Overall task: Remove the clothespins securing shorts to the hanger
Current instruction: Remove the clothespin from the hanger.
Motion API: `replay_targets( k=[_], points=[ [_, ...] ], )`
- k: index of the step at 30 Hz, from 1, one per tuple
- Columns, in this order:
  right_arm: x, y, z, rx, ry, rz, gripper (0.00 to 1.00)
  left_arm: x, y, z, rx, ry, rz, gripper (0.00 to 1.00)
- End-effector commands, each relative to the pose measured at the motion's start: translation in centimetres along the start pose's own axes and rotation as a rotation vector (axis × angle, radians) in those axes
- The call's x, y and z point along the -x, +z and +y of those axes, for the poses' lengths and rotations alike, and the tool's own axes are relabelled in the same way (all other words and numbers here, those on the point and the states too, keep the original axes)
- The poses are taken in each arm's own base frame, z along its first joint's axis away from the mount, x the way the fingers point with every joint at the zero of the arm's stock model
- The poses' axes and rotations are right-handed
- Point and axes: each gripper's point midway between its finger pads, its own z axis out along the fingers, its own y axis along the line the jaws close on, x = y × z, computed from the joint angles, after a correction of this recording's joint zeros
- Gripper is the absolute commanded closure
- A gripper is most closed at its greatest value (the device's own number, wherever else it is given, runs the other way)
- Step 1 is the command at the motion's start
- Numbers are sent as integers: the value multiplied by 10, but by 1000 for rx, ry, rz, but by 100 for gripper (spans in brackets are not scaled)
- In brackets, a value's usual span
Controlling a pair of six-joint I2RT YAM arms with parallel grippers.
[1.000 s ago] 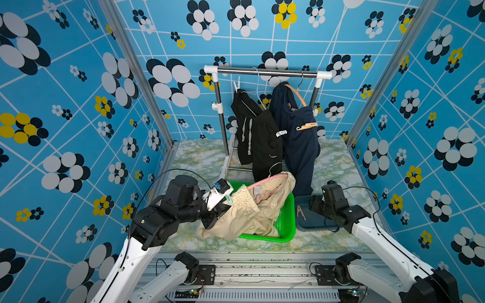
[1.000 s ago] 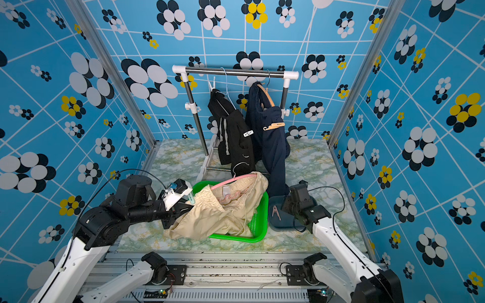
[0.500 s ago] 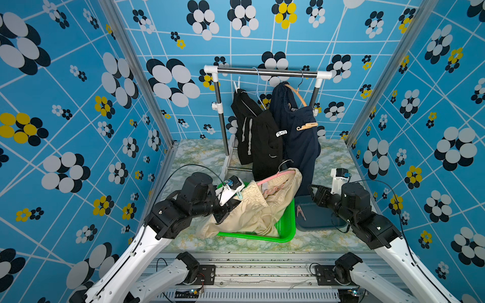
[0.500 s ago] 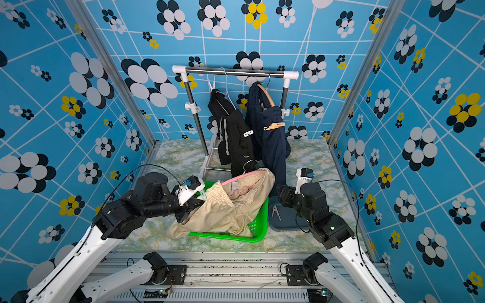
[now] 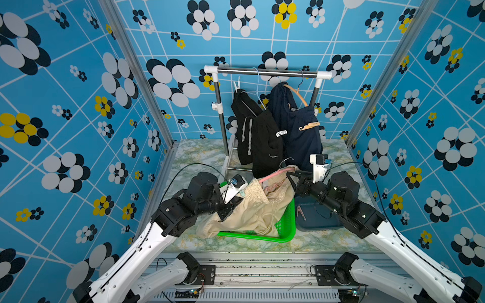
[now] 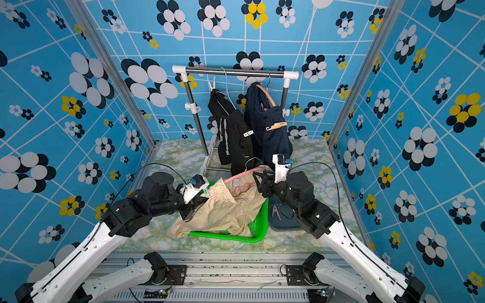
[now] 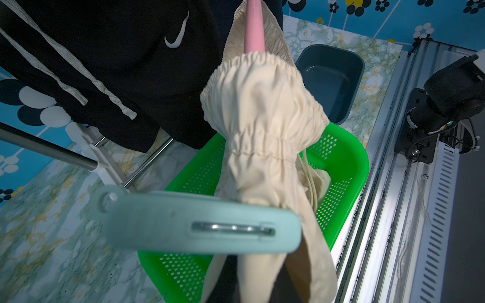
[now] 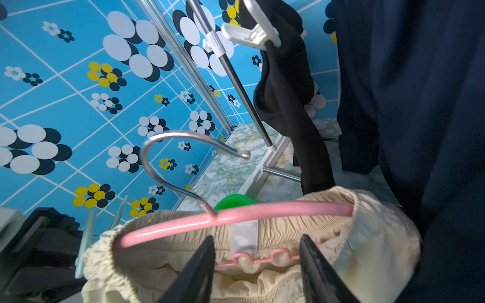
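Beige shorts (image 5: 252,210) bunched on pink hanger (image 8: 236,215) over green basket (image 5: 284,225). Left gripper (image 5: 236,200) clamps shorts' fabric near mint clothespin (image 7: 199,223) at waistband; fingertips hidden by fabric. Right gripper (image 8: 256,237) spread wide, just short of hanger; contact unclear.

The walls (image 5: 78,110) are bright blue, crossed by white lines and scattered with flowers in white, black and yellow. The table (image 5: 199,154) shows a pale marble pattern, grey-green with yellow veins. The beige shorts (image 5: 252,210) are a plain cream, their hanger (image 8: 236,215) pink, the perforated basket (image 5: 284,228) vivid green and the tray (image 5: 312,227) dark slate-blue. One clothespin (image 7: 199,225) is mint-green. The black shorts (image 5: 265,147) carry pale grey stripes, a white swoosh and a white clothespin (image 5: 281,133). The navy shorts (image 5: 299,141) bear a tan clothespin (image 5: 310,126). The rack (image 5: 265,72) is silver with white joints. The robot arms (image 5: 147,244) are white and black.
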Motion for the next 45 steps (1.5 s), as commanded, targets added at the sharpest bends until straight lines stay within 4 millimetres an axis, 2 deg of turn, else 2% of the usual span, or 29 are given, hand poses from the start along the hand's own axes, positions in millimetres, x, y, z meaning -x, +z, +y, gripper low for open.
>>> replay_targets(
  k=[1,11,18,20,23,27,28,31,33,34,36,40,45],
  points=[
    [32,2,24,81,-50,-98,51,38,-7,3,11,27,-152,100],
    [28,21,34,114,-92,-73,53,45,-7,-2,-21,24,-175,100],
    [21,34,34,110,-107,-43,60,48,-9,-3,-32,22,-187,100],
    [20,37,34,107,-111,-37,65,50,-10,-3,-31,21,-193,100],
    [18,39,35,115,-116,-31,77,51,-9,-3,-31,19,-199,100],
    [15,42,34,113,-122,-26,99,50,-10,-2,-20,7,-197,100],
    [15,42,34,115,-123,-28,100,48,-10,-1,-18,0,-190,100],
    [14,43,33,112,-126,-36,100,38,-10,-1,-12,-32,-162,74],
    [14,44,31,107,-126,-44,100,28,-10,-2,-12,-60,-127,60],
    [14,44,31,106,-125,-50,100,22,-11,-3,-16,-81,-107,49],
    [13,45,29,103,-124,-58,100,12,-11,-8,-42,-133,-78,36],
    [11,48,28,106,-123,-69,100,7,-16,-16,-103,-259,-101,21],
    [6,52,28,114,-119,-58,100,22,-25,1,-105,-495,-252,11]
  ],
)
